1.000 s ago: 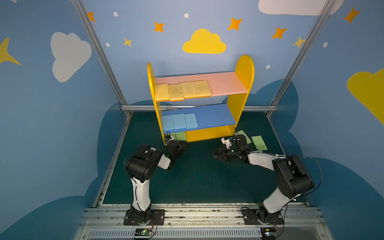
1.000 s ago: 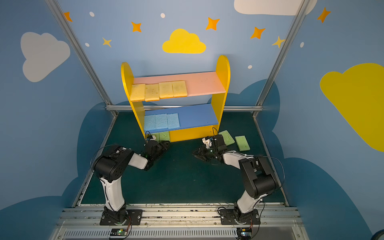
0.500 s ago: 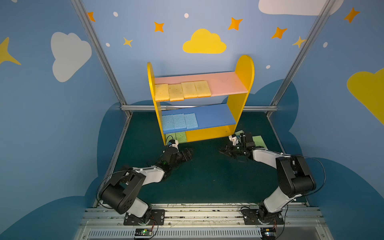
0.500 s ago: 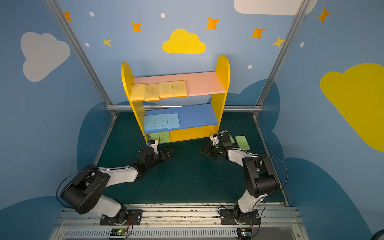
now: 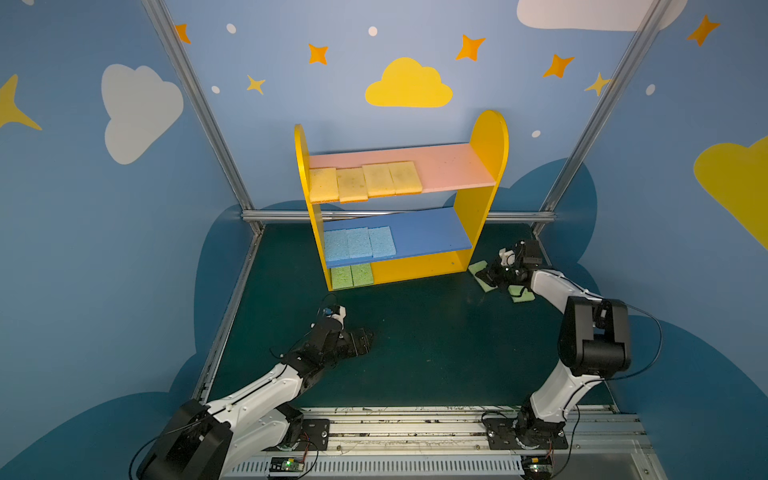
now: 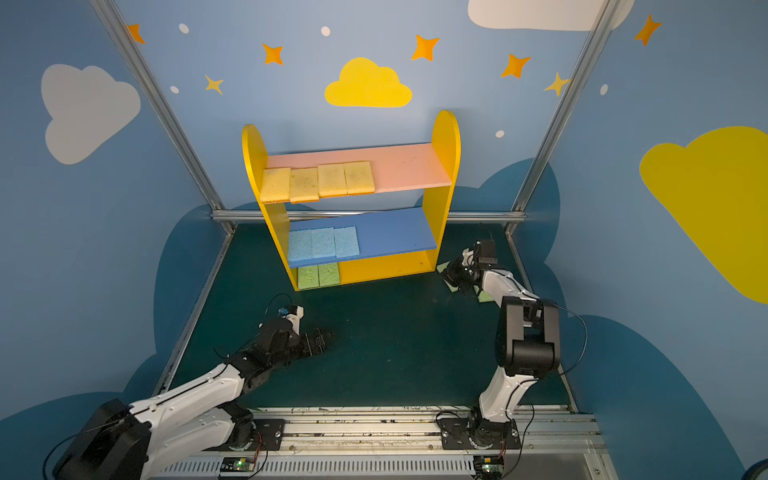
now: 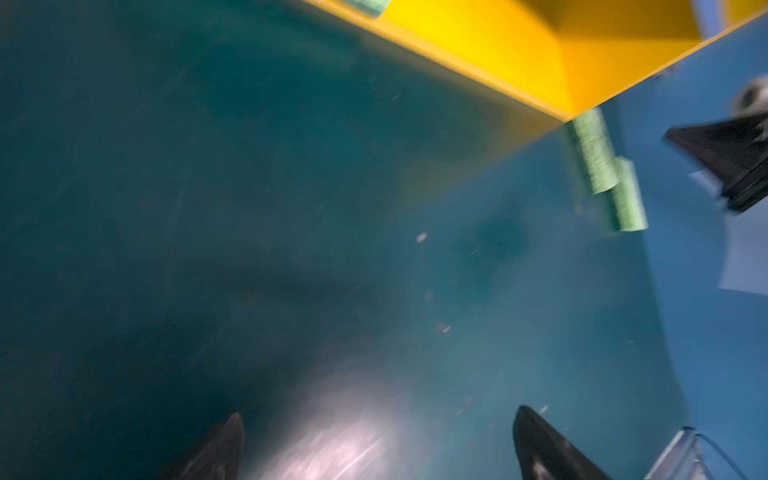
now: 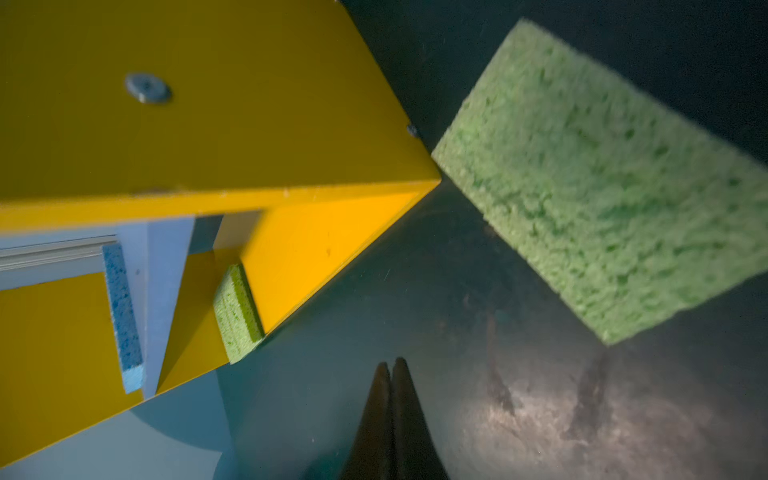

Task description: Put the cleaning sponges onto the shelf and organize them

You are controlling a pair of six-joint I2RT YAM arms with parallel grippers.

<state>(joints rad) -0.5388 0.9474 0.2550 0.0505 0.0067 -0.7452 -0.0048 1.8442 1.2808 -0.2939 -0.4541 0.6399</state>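
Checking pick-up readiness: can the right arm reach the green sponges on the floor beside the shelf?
Likely yes: the right pincer hangs right by the green sponges, nothing between, but it is shut.

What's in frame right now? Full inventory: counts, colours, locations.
shelf: 1, yellow sides and base, pink and blue boards, back of the mat
mat: 1, dark green, cell floor
yellow sponges: 4, yellow, row on the pink board, left part
blue sponges: 3, light blue, row on the blue board, left part
green sponges on the base: 2, light green, left end
green sponges on the mat: 2, light green, right of the shelf
rail: 1, silver, front edge
arms: 2, white and black, based on the rail
left gripper: 1, black, fingers apart, empty, before the shelf
right gripper: 1, black, fingers shut, empty, beside the mat sponges
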